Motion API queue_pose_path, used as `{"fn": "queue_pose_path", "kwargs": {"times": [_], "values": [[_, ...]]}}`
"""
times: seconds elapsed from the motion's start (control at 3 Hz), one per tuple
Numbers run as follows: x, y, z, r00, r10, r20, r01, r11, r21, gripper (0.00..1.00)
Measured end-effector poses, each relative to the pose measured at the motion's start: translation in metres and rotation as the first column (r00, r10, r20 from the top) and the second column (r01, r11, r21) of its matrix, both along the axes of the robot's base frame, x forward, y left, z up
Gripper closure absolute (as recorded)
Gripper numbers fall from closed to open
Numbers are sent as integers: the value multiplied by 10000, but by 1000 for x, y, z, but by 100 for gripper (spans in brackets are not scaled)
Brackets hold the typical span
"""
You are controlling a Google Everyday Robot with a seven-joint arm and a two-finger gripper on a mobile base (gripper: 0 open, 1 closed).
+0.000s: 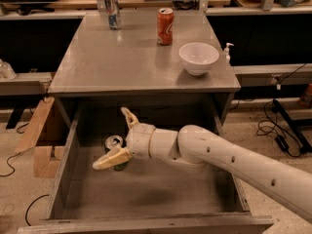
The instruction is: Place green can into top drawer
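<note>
The green can [115, 144] stands upright on the bottom of the open top drawer [161, 189], at the left rear; its silver top shows and its green body is mostly hidden behind a finger. My gripper [109, 139] is down inside the drawer at the can. Its fingers are spread wide, one pointing up [128, 117] and one lying low in front of the can [110, 159]. The gap is much wider than the can, so the gripper is open and not clamped on it.
On the grey table top [97, 67] stand an orange-red can [165, 26], a silver-blue slim can [113, 11] and a white bowl [198, 58]. A small pump bottle [226, 51] sits at the right edge. Cardboard [41, 135] and cables lie on the floor beside the drawer.
</note>
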State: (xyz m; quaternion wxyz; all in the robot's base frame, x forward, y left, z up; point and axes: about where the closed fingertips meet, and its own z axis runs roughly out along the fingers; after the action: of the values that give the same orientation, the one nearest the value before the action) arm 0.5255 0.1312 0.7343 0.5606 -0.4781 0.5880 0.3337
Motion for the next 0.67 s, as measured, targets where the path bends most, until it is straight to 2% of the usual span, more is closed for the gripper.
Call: {"fn": "queue_pose_path", "kwargs": {"times": [0.33,0.67], "values": [[0,0,0,10000,0,0,0,10000,0,0],[-12,-23,6,9998,-72,-207,63,9991,-416,0]]}}
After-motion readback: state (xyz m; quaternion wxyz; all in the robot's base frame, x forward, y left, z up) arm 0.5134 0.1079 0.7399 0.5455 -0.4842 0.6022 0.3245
